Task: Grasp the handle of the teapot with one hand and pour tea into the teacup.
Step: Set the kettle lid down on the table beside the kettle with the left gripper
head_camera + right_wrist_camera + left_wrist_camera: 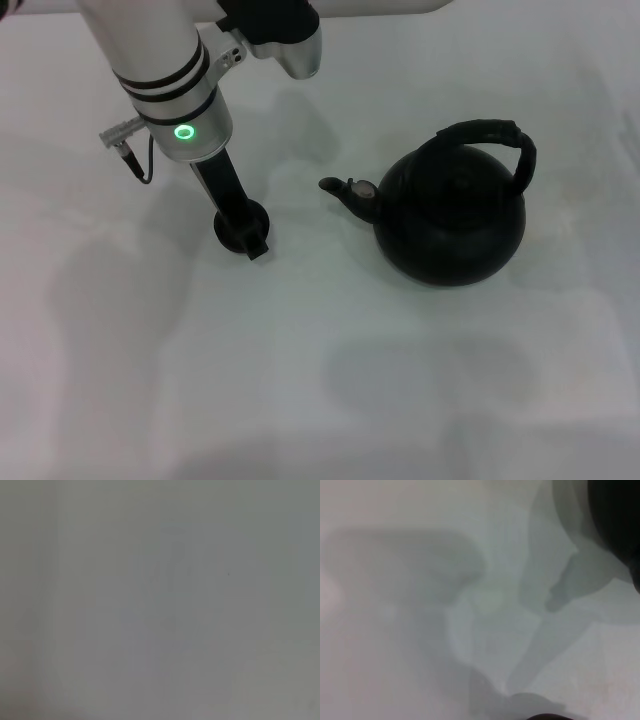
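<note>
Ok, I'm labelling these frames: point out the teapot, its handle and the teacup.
teapot (450,235), head view, front of its round body.
handle (478,131), head view, top of the arch.
teacup (228,222), head view, rim beside the left gripper (250,238).

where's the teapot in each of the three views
Head view: the teapot stands right of centre on the white table, spout toward the left pincer.
Left wrist view: only a dark edge at the upper right corner, probably the teapot.
Right wrist view: not in it.
Shared landmark: the white table.
</note>
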Robot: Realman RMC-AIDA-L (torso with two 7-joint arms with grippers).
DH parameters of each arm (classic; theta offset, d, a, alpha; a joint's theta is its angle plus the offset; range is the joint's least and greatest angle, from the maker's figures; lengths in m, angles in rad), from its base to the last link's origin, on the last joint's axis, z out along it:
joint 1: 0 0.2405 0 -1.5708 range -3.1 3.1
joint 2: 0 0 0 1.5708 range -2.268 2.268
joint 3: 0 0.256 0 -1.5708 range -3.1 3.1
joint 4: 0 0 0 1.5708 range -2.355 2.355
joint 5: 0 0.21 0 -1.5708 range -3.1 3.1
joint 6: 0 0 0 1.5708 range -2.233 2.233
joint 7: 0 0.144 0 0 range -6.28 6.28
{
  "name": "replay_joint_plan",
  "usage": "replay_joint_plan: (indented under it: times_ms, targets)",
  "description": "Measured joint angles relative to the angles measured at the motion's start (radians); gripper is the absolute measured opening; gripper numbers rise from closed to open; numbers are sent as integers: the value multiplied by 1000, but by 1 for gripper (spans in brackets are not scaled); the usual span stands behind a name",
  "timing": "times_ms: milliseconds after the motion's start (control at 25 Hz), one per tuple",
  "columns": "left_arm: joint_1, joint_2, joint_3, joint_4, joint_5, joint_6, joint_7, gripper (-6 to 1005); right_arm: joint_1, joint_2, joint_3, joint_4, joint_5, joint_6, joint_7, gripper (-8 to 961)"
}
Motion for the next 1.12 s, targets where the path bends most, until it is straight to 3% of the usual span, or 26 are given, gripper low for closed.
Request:
replay_joint_plan:
  times_ms: [1120]
  targets:
    - [4,-1,66,5,-4,13,-33,730,0,0,0,8,0,-1,0,817]
